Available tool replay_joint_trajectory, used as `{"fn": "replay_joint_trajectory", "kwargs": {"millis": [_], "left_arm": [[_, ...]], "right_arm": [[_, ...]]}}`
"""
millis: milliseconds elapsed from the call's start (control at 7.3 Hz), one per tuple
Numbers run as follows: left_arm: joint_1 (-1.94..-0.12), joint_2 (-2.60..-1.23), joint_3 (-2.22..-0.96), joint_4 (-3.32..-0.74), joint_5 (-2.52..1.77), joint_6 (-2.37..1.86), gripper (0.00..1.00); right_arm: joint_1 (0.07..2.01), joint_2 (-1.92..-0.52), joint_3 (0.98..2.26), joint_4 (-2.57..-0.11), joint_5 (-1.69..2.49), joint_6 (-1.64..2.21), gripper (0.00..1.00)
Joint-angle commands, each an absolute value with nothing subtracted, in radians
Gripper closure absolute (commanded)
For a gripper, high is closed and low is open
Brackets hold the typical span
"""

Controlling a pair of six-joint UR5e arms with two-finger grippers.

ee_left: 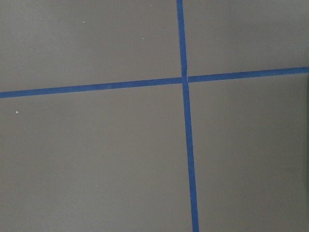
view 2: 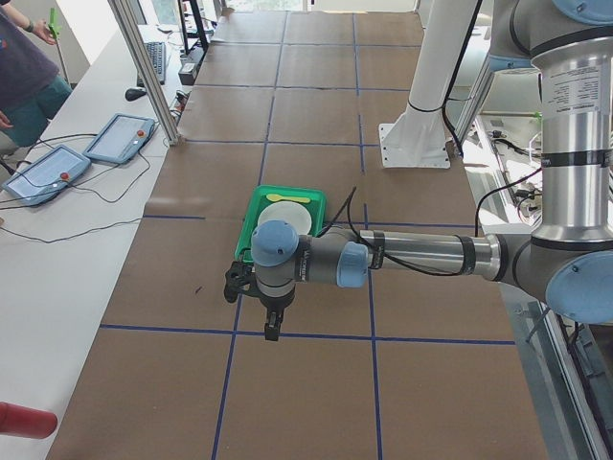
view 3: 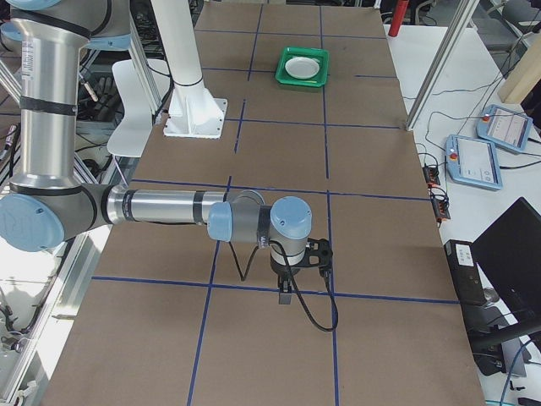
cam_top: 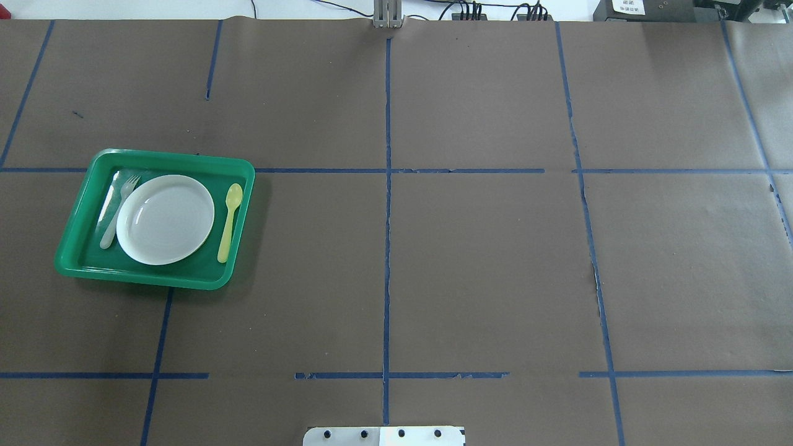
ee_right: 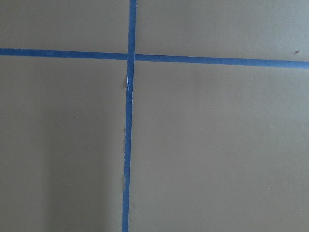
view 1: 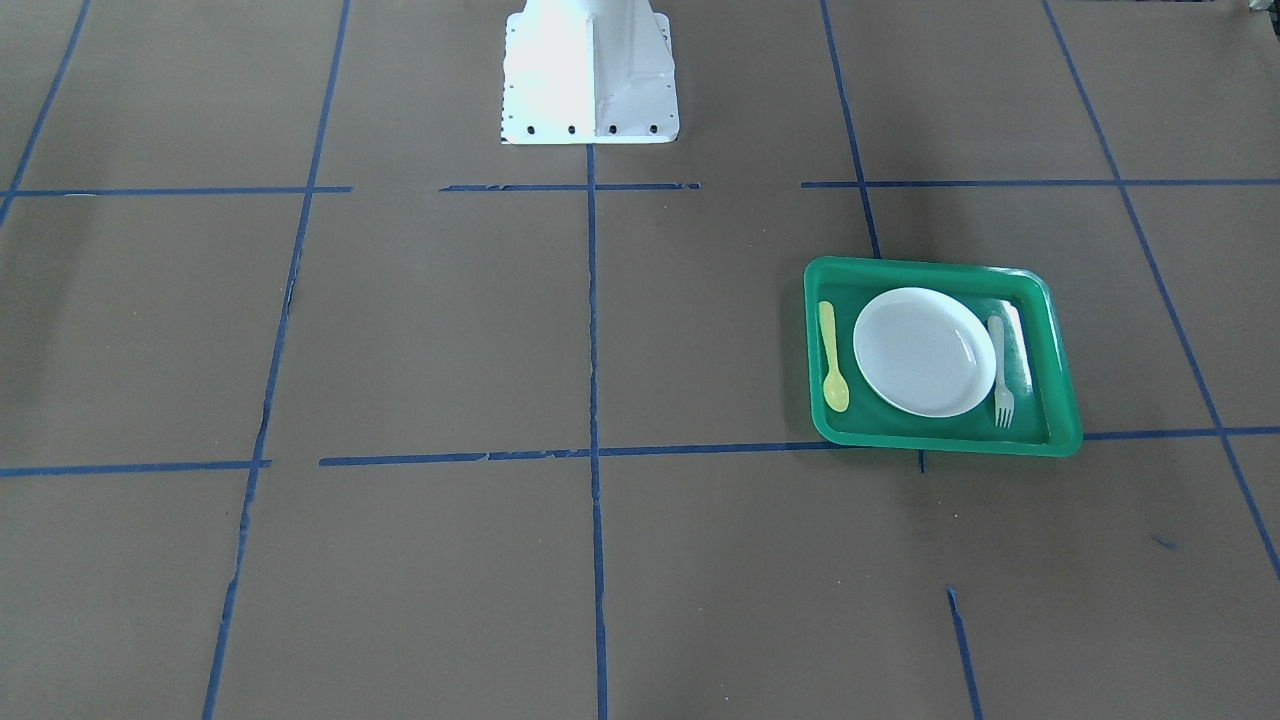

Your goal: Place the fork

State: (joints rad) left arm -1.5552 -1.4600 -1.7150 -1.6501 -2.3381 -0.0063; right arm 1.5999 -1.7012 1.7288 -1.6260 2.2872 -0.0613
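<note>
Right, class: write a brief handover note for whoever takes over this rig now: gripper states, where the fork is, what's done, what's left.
Left gripper and right gripper: seen only in the side views, open or shut unclear. Both are above the table, not over the tray.
Fork: lying in the green tray, beside the white plate, opposite the yellow spoon.
Done: fork appears placed.
Left: seemingly nothing.

Take your overhead view as clock. Tray [cam_top: 142, 277] on table [cam_top: 483, 260], about 10 o'clock from robot base [cam_top: 384, 436], in robot's left half. Plate [cam_top: 165, 219] in tray, middle. Fork [cam_top: 119, 212] in tray at plate's 9 o'clock, just beside rim, tines toward 1. Spoon [cam_top: 228, 224] in tray at plate's 3 o'clock, bowl toward 12.
</note>
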Motion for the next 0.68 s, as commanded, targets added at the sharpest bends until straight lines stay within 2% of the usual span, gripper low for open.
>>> {"fn": "replay_joint_trajectory", "kwargs": {"millis": [0,548], "left_arm": [[-1.555,-1.463,-1.710,-1.651,-2.342,-0.002,0.00],[-1.555,-1.466,-1.726,-1.652,-2.344,-0.006,0.00]], "right_arm": [[1.600,-1.701,1.729,-1.626,2.287,-0.061,0.00],[1.600,-1.701,1.729,-1.626,2.287,-0.060,0.00]]}}
